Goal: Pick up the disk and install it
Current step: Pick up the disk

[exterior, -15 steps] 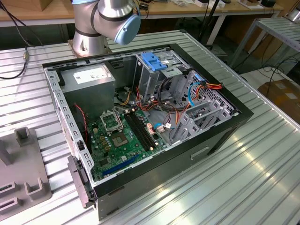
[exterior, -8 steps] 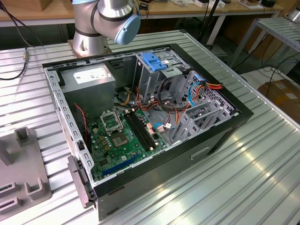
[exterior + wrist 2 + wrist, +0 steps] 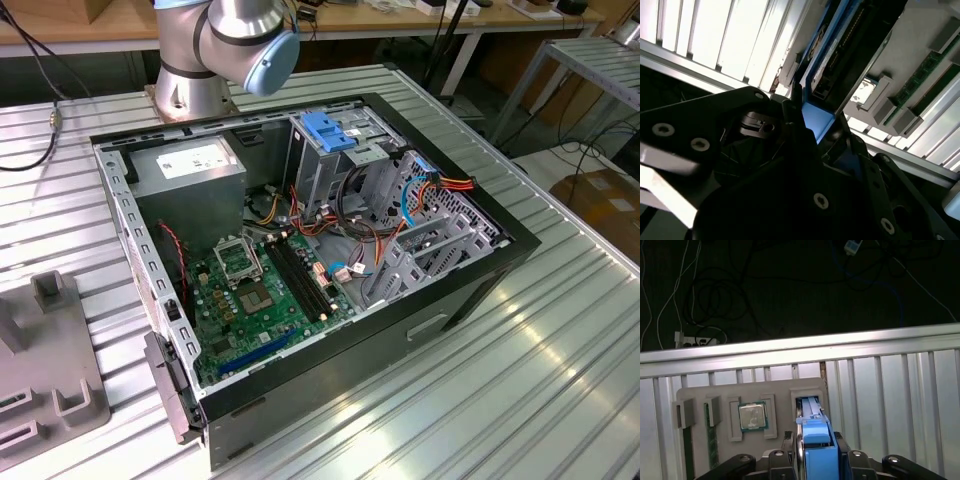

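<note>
The disk stands on edge in a slot of a grey fixture tray, its bright blue rail facing the camera. My gripper straddles that rail, a dark finger pressed on each side, shut on it. In the second wrist view the disk runs away from the gripper, dark body edged in blue, with its blue end held between the fingers. The open computer case lies on the table in the exterior view, with a metal drive cage inside it.
On the tray a processor and a green memory stick sit beside the disk's slot. Past the tray is the table's edge, with cables on the dark floor beyond. A blue latch tops the tall cage; the arm's base stands behind the case.
</note>
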You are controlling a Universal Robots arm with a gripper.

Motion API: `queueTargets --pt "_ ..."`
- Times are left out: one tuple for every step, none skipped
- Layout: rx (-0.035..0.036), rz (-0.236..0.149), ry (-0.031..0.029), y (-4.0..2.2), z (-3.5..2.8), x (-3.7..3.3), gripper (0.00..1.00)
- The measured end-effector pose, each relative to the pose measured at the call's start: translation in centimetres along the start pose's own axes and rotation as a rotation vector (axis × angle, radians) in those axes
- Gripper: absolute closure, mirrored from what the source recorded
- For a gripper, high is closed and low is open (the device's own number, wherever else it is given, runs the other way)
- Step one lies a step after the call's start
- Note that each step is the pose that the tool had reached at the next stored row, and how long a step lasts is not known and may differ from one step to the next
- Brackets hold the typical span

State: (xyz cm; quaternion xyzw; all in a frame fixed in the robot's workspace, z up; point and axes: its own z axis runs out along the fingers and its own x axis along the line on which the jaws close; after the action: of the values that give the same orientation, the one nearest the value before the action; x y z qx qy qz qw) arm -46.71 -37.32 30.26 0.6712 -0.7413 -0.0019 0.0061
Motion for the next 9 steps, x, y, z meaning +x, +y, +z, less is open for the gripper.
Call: queueTargets --pt "0.0000 0.000 0.0001 -0.01 0.01 -0.01 0.58" --pt "-0.0001 0.000 0.0001 -0.02 0.02 -0.01 0.58" --pt "0.0000 0.000 0.0001 -0.02 0.04 -0.02 0.58" --pt "0.0000 0.000 0.0001 -0.03 0.06 -0.03 0.58" --pt "0.0000 0.000 0.0001 -0.03 0.07 -0.03 0.58" --pt "0.0000 0.000 0.0000 -0.03 0.08 -0.04 0.58" --pt "0.0000 0.000 0.0001 -0.03 0.10 -0.05 0.58" --pt "-0.0001 0.000 0.0002 -0.03 0.10 -0.05 0.58" --pt "-0.0002 0.000 0.0002 -0.03 0.12 -0.06 0.59"
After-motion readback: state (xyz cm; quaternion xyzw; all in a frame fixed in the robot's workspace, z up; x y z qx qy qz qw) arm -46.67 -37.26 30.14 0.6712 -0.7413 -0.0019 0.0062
